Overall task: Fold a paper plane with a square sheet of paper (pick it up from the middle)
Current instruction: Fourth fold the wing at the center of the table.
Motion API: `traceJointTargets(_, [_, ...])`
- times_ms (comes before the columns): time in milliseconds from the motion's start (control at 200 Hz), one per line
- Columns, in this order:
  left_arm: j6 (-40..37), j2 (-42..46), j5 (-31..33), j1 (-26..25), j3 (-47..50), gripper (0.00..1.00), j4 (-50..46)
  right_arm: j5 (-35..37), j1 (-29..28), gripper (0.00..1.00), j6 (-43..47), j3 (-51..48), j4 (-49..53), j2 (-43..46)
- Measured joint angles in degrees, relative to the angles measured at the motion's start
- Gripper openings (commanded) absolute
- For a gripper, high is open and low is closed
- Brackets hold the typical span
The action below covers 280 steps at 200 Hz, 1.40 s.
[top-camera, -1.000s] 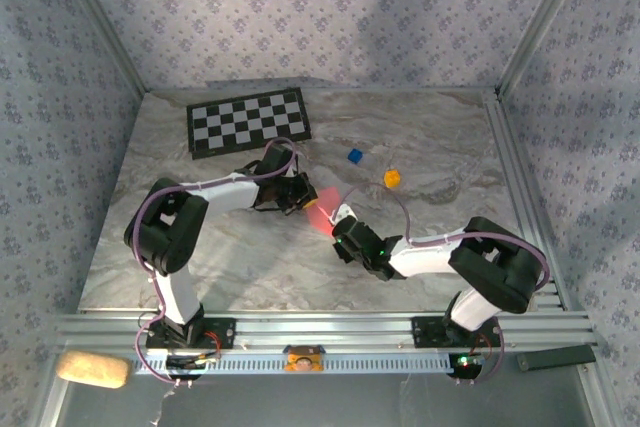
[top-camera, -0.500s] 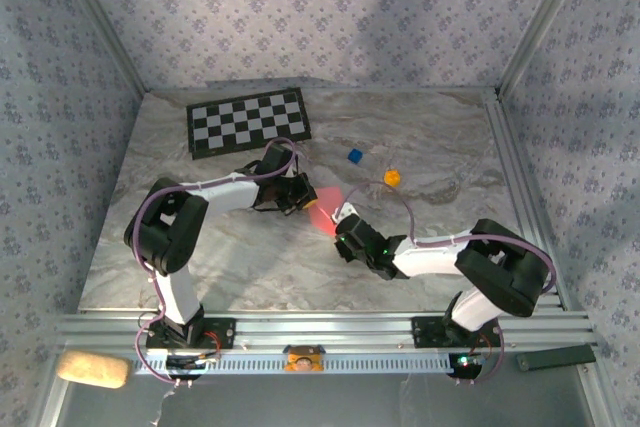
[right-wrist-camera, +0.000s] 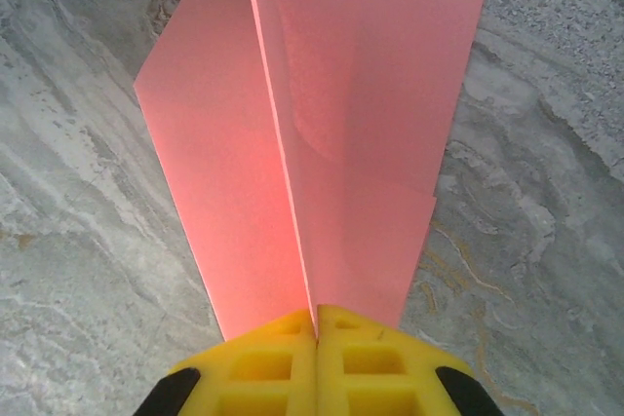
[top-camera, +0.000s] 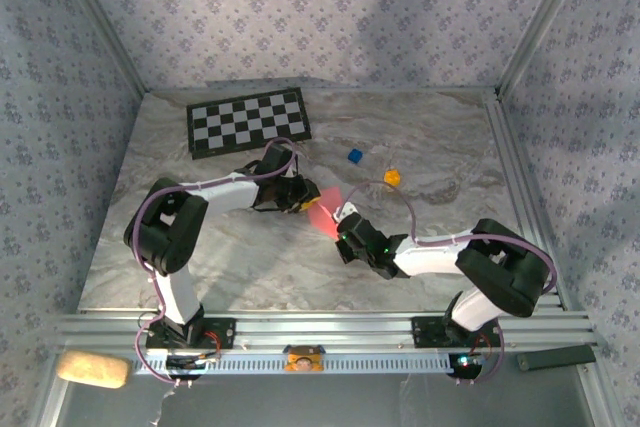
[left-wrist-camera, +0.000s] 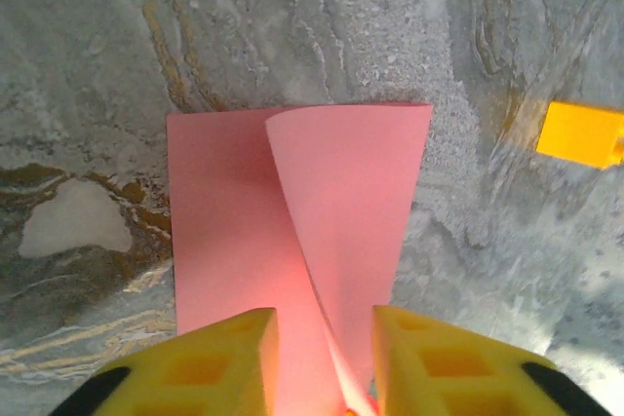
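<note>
The salmon-pink paper plane (top-camera: 322, 209) lies mid-table between both arms, folded along a centre crease. In the right wrist view the paper plane (right-wrist-camera: 331, 124) narrows toward my right gripper (right-wrist-camera: 315, 323), which is shut on the raised crease. My right gripper (top-camera: 343, 224) sits at the paper's near-right end. In the left wrist view one flap of the paper plane (left-wrist-camera: 341, 202) stands up off the flat half. My left gripper (left-wrist-camera: 317, 358) is open, its yellow fingers (left-wrist-camera: 210, 358) on either side of that raised fold. The left gripper (top-camera: 300, 197) is at the paper's far-left end.
A small orange block (top-camera: 392, 177) (left-wrist-camera: 583, 133) and a blue block (top-camera: 354, 156) lie just beyond the paper to the right. The black-and-white checkerboard mat (top-camera: 248, 120) lies at the back left. Patterned walls and metal rails border the marble table (top-camera: 200, 257).
The right gripper has closed with the paper in it. The left arm has barely shifted.
</note>
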<state>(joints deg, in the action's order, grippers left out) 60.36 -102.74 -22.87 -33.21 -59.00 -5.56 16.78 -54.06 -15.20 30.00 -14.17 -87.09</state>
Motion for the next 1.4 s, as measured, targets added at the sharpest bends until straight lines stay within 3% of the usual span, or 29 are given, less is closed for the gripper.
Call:
traceJointTargets(220, [-0.81,4.52,2.86,0.22,0.44,0.47,-2.01,-2.25,0.48,0.03,-1.62,-0.09,-2.56,-1.57])
traceJointTargets(485, [-0.81,9.92,5.25,1.92,2.84,0.47,-3.13,-3.63,0.61,0.02,-4.42,-0.07,-7.91,-4.13])
traceJointTargets(580, [-0.74,10.19,5.79,2.38,3.98,0.41,-3.45,-5.01,1.03,0.02,-5.62,-0.07,-9.46,-4.79])
traceJointTargets(770, [-0.98,10.19,5.73,2.47,5.05,0.11,-3.65,-8.96,2.49,0.02,-8.44,-0.09,-12.09,-5.79])
traceJointTargets(905, [-0.9,10.19,4.81,2.47,5.18,0.0,-2.91,-12.83,4.13,0.03,-10.67,-0.26,-13.25,-6.03])
traceJointTargets(1399, [0.24,7.34,-1.36,2.23,5.92,0.0,3.23,-25.4,9.97,0.04,-19.82,-3.72,-21.88,-7.34])
